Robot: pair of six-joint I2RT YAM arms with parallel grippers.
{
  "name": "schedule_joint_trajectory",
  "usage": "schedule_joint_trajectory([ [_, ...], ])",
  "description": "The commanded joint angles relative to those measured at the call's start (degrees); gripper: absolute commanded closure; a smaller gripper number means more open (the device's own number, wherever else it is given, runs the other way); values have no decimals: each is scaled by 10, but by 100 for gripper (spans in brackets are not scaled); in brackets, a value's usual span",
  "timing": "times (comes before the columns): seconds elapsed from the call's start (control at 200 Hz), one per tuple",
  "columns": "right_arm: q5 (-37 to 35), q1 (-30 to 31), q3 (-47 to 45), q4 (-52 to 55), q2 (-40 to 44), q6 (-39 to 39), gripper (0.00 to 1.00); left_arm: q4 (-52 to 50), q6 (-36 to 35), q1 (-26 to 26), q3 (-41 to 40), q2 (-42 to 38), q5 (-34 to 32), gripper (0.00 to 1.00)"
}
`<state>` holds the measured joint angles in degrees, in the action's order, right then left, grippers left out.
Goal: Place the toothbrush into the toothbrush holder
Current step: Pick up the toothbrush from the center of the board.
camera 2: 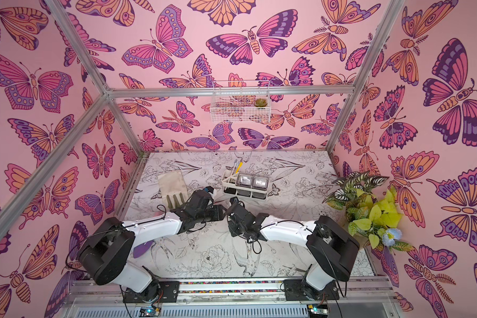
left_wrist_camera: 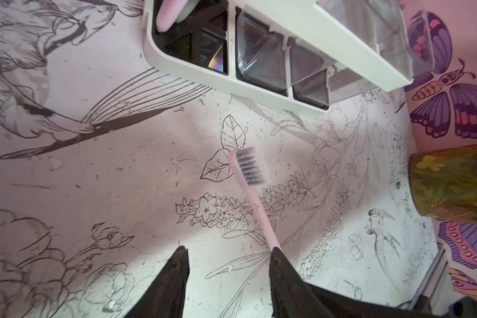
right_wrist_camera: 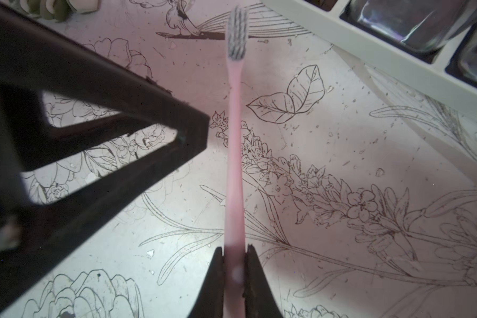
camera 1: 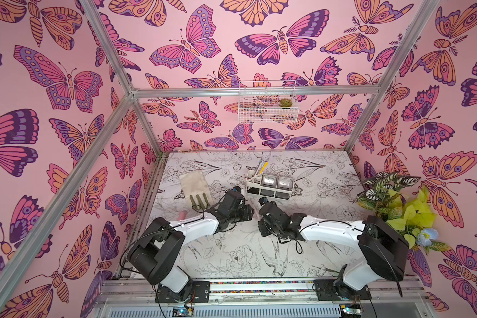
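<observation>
My right gripper is shut on the handle of a pink toothbrush, which sticks out ahead of it over the table with grey bristles at its far end. The left gripper is open, jaws well apart. In the left wrist view the toothbrush rises from behind one fingertip. In the right wrist view that finger stands just beside the handle. The toothbrush holder, a white caddy with two clear-grey cups, sits just beyond both grippers and also shows in the wrist views.
A yellow and a pale pink brush stand in the holder's slot end. A beige glove lies to the left. A leafy plant fills the right edge, and a white wire basket hangs on the back wall.
</observation>
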<state>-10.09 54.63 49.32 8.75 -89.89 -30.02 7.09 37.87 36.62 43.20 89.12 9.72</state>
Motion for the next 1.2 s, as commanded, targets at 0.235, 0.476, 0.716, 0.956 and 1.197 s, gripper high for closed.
schedule_joint_trajectory([
  [0.235,9,5,-14,-6,27,0,91,54,28,-7,17,7,38,58],
  [0.476,0,5,-15,-1,41,4,91,56,31,-8,10,5,42,58],
  [0.716,8,5,-19,-7,54,3,91,71,43,-8,23,28,52,60],
  [0.956,13,5,-24,-12,57,3,90,75,26,-15,39,44,49,65],
  [1.197,13,5,-25,-14,59,2,90,76,31,-16,55,72,64,67],
])
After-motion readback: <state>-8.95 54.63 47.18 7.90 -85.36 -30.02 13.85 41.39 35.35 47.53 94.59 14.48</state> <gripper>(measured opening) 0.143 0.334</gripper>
